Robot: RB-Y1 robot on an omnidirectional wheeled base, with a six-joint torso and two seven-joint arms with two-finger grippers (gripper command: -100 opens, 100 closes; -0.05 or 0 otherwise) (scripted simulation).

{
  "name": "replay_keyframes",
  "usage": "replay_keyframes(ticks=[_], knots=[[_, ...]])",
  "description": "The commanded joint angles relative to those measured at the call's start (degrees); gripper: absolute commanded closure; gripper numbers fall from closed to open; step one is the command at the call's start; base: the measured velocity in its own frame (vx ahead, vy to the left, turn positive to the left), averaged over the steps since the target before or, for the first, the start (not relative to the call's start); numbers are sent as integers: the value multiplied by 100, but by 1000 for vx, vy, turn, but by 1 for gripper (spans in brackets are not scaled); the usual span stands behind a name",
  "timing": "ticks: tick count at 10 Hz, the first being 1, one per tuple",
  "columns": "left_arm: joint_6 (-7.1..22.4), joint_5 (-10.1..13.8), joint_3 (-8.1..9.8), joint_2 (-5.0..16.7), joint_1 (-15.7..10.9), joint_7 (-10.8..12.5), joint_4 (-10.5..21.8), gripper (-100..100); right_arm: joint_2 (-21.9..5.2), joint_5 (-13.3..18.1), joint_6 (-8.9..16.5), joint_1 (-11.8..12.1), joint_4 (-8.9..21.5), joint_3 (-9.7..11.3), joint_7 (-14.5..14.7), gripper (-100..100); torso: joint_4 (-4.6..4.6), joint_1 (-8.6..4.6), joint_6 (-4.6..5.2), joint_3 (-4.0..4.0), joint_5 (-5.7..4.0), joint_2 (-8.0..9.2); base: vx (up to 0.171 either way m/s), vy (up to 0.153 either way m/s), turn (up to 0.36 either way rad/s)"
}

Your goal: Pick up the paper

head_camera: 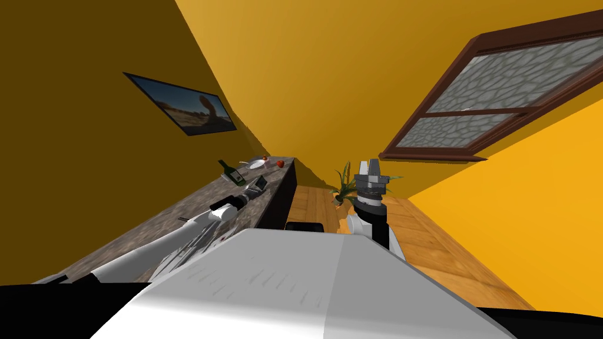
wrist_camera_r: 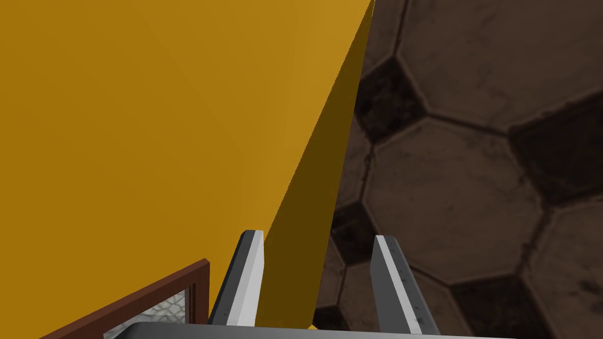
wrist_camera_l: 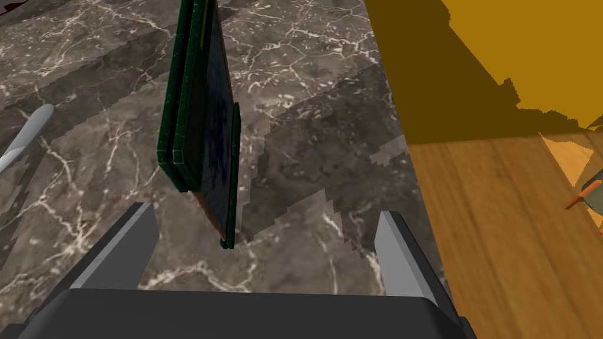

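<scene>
Fingers [wrist_camera_l: 139,235] of left gripper [wrist_camera_l: 265,210] spread wide, gripping nothing. Ahead of the gap, nearer one finger: paper [wrist_camera_l: 206,118], a thin dark sheaf with green edges, seen edge-on against the dark veined marble surface [wrist_camera_l: 88,176]. Flat or upright, cannot tell. Touching neither finger. Wood floor [wrist_camera_l: 500,235] past the surface's near edge.

Head view: left gripper low over the surface, close to its long floor-side edge. Toward the far end, green bottle [head_camera: 232,173], white plate [head_camera: 256,164], red fruit [head_camera: 280,163]. Potted plant [head_camera: 343,189] on the floor beyond.

Right gripper [head_camera: 369,168] raised, well apart from the surface. Right wrist view: fingers [wrist_camera_r: 252,276] parted, empty.
</scene>
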Motion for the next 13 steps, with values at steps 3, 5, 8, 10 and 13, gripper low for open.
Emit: replay_keyframes(ticks=[3,5,8,10,13], knots=[[99,129,20,8,33,124,-22,0,0,0,0,0,0,0,0,0,0,0,0,1,0,1,3,1,-7],[80,121,123,110,32,108,-79,-100,1,0,0,0,0,1,0,0,1,-32,0,2,-7,3,-1,-78,17],[65,118,151,131,27,101,-77,100,0,0,0,0,0,0,0,0,-4,-13,9,-1,6,3,1,-2,1],[57,101,152,139,17,74,-87,100,0,0,0,0,0,0,0,0,-11,3,-4,-8,15,-5,0,0,0],[50,88,156,148,10,52,-91,0,0,0,0,0,0,0,0,0,-17,16,-10,-15,24,-14,0,0,0]])
